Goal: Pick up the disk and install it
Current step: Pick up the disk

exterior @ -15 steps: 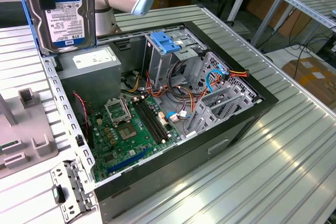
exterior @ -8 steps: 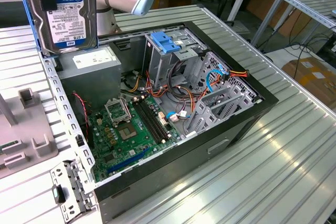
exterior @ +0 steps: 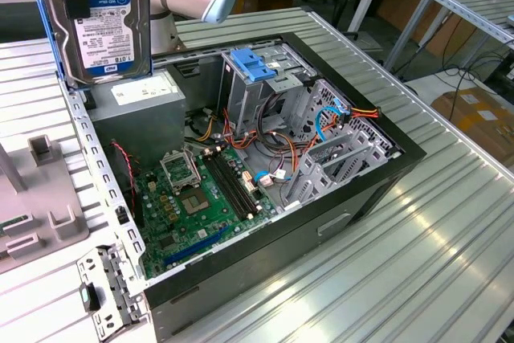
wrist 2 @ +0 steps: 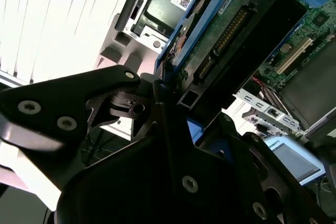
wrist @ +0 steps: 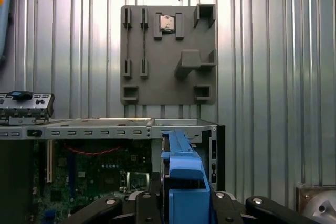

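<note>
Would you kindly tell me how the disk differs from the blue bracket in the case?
The disk is held upright above the case; the blue bracket lies atop the drive cage. The disk's frame carries a labelled drive; the bracket looks empty. Both show blue plastic.

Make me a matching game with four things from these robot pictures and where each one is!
Things:
1. disk
2. green board
3. grey tray
4. blue bracket

Places:
A. on the table, outside the computer case
B. flat on the case's bottom
C. held up in the air
D. on top of the metal cage in the case

Pairs: 1-C, 2-B, 3-A, 4-D
</note>
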Available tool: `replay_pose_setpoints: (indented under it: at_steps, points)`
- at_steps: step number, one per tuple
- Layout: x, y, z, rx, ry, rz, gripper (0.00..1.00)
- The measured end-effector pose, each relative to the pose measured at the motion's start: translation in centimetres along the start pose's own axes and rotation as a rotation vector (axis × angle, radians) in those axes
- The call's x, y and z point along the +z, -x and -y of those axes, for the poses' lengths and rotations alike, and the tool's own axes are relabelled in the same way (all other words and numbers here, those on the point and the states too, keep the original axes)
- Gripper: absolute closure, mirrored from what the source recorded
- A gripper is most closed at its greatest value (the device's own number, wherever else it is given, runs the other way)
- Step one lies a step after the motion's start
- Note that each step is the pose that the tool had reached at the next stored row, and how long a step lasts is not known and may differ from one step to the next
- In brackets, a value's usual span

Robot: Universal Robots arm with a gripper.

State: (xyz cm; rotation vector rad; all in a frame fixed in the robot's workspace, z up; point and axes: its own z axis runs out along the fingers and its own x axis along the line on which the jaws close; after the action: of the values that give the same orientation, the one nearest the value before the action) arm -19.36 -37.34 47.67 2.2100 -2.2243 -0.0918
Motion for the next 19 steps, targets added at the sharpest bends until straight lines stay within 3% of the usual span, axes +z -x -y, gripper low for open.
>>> replay_pose_setpoints:
  at_steps: [19]
  points:
    - [-0.04, -0.91, 0.40, 0.000, 0.0001, -0.0001, 0.63]
